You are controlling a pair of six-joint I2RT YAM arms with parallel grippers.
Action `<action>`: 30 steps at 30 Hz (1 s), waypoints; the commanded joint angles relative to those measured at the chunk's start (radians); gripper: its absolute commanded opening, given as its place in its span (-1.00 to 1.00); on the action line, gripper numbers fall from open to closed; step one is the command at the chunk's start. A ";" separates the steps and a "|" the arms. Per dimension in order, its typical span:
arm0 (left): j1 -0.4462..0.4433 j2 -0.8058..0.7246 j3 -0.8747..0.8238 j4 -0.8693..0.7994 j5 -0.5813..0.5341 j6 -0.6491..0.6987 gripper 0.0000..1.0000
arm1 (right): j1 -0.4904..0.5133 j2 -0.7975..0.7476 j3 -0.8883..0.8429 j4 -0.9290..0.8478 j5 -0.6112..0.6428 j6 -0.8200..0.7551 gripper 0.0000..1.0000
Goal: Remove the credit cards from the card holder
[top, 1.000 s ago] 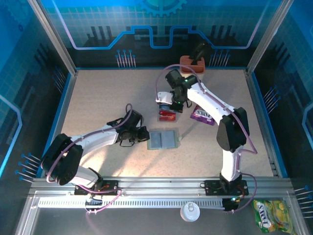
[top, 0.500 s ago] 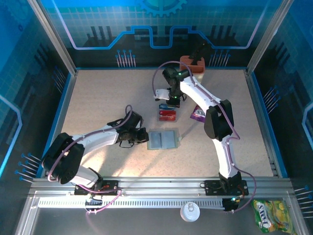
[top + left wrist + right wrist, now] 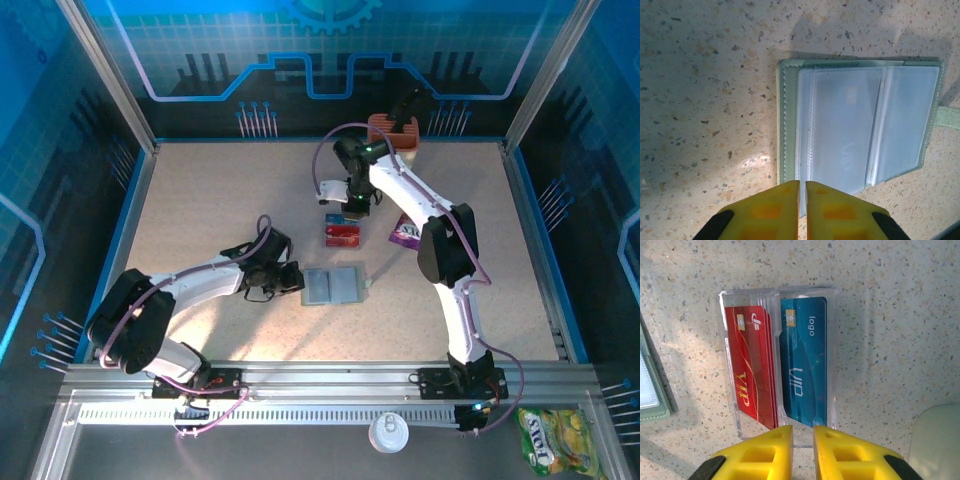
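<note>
Grey-green folding card holder (image 3: 855,125) is lying unfolded mid-table, left gripper (image 3: 802,187) hovering near its left edge. Right gripper (image 3: 803,432), barely parted, empty, is hovering over red and blue credit cards (image 3: 802,375) farther back; lowering could snag one.

One camera is fixed high above and behind the arms, tilted down over the whole bench (image 3: 200,200), with the arm bases (image 3: 195,380) along the bottom of its frame and the back wall (image 3: 320,60) at the top. The left wrist camera hangs close over the bench, looking almost straight down past the left arm's yellow fingers (image 3: 770,210) at bottom centre, and the open card holder (image 3: 840,125) fills mid-frame. The right wrist camera sits just as close, with the right arm's yellow fingers (image 3: 765,455) at the bottom and the cards (image 3: 802,365) above them. All three catch the card holder: it is at the centre of the overhead frame and a sliver at the left edge of the right wrist's frame.
</note>
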 commanded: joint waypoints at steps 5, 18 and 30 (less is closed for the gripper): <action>0.007 0.023 0.022 -0.009 0.036 0.012 -0.78 | -0.007 -0.075 -0.013 0.024 -0.015 0.100 -0.62; 0.007 -0.005 -0.005 0.026 0.023 0.052 -0.82 | 0.096 -0.326 -0.403 0.275 -0.090 0.510 -0.53; 0.008 -0.065 -0.088 0.168 0.012 0.050 -0.81 | 0.218 -0.450 -0.660 0.522 -0.102 0.836 -0.54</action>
